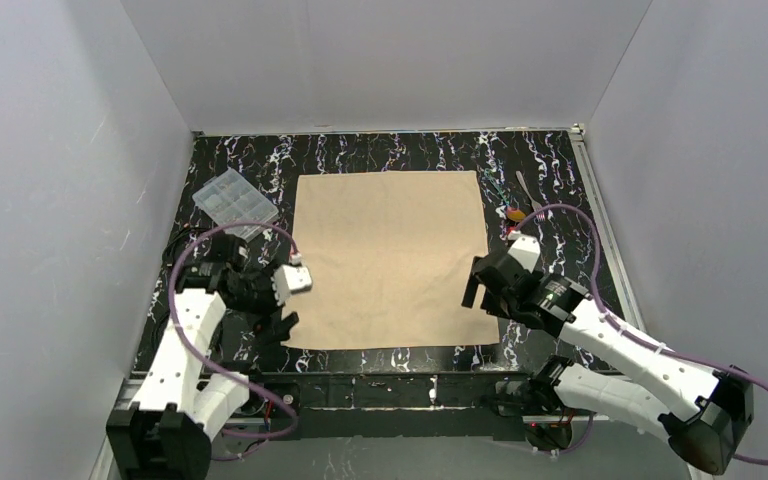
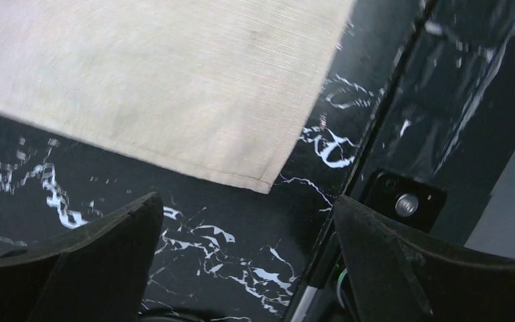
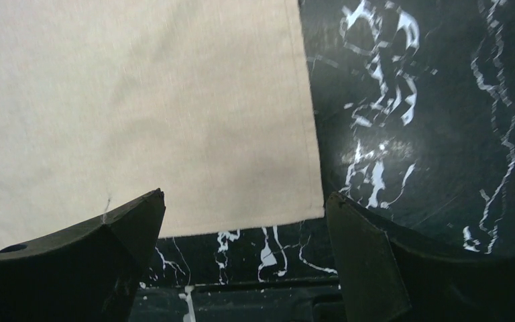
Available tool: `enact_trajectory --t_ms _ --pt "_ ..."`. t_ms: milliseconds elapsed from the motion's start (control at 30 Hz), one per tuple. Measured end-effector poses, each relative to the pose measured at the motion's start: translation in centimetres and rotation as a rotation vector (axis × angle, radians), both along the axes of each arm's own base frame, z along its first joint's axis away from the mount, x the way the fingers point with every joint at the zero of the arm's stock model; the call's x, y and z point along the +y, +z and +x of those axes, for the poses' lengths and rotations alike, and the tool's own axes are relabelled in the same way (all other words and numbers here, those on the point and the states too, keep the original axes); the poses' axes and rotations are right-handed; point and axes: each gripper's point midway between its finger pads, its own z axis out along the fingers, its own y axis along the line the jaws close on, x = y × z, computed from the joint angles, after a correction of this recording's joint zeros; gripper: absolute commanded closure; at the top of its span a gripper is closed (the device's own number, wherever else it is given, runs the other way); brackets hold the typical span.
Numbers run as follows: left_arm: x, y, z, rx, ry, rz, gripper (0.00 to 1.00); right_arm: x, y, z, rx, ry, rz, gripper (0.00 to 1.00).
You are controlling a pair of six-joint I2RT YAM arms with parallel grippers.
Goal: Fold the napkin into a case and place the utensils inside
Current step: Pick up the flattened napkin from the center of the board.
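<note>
The tan napkin [image 1: 390, 258] lies flat and unfolded in the middle of the black marbled table; a clear plastic case is in view. My left gripper [image 1: 282, 328] hovers open just off the napkin's near left corner [image 2: 265, 184], with only bare table between its fingers [image 2: 107, 255]. My right gripper [image 1: 478, 292] stands open over the near right corner [image 3: 312, 208], and its jaws straddle the napkin's near edge [image 3: 241, 225] without holding it. The utensils lie past the napkin's far right corner: a thin silver fork [image 1: 528, 190] and a spoon with an orange bowl [image 1: 513, 213].
A clear plastic compartment box [image 1: 232, 202] sits at the far left, next to the napkin's far left corner. Grey walls enclose the table on three sides. A black mounting rail [image 1: 390, 385] runs along the near edge between the arm bases.
</note>
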Motion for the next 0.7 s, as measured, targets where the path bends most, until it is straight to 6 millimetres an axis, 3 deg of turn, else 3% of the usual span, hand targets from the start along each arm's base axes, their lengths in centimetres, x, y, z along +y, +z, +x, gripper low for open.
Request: enact_trajectory --t_ms 167,367,533,700 --pt "-0.8 -2.0 -2.3 -0.072 -0.234 0.118 0.17 1.3 -3.0 -3.0 0.065 0.03 0.01 0.1" --pt "0.9 -4.7 -2.0 -0.054 -0.334 0.261 0.22 2.4 -5.1 -5.5 0.111 0.05 0.027 0.15" --pt "2.2 -6.6 -2.4 -0.095 -0.401 0.33 0.22 2.0 -6.4 -6.3 0.128 0.011 0.036 0.16" --pt "2.4 -7.1 -1.7 -0.149 -0.427 0.356 0.23 1.1 -7.5 -6.4 0.117 -0.034 0.04 0.16"
